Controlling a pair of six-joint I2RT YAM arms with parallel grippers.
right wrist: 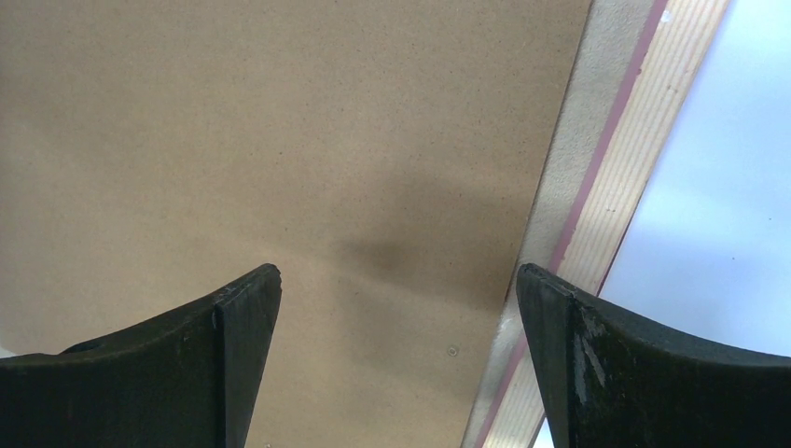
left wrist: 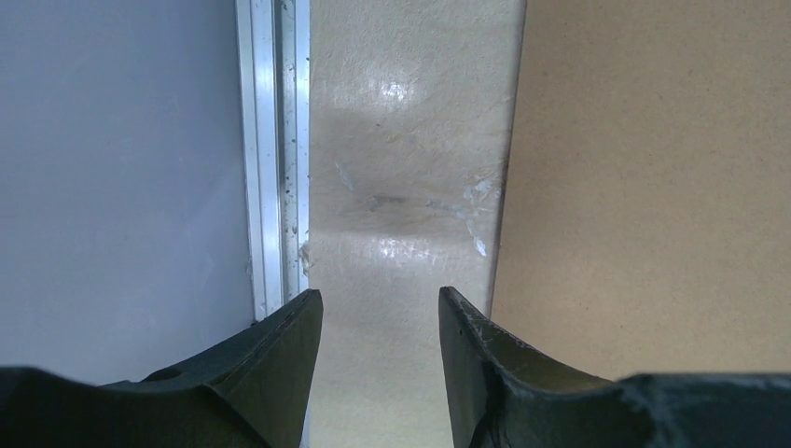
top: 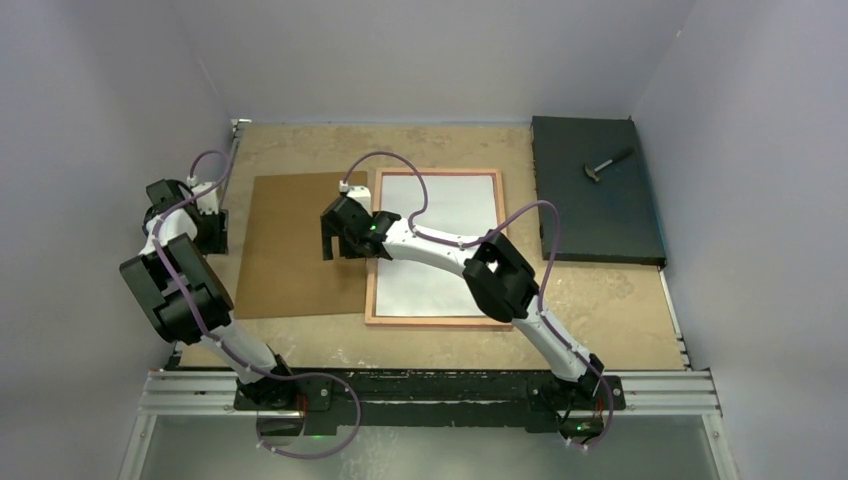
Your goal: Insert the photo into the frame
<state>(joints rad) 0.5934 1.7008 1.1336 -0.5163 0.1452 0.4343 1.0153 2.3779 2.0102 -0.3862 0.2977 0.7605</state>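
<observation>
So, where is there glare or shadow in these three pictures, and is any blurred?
Left wrist view: two bright glare patches on the pale mottled tabletop; the black left gripper looks soft near the lens. Right wrist view: a faint shadow on the plain brown backing board, near the open black right gripper. Top view: even light, sharp, no strong glare.

Pale grey-lilac walls (top: 100, 80) enclose a beige, mottled table (top: 600, 300) on three sides. An aluminium rail (top: 450, 395) runs along its near edge. At the far right corner lies a black slab (top: 600, 215) bearing what looks like a small hammer (top: 607, 165).
</observation>
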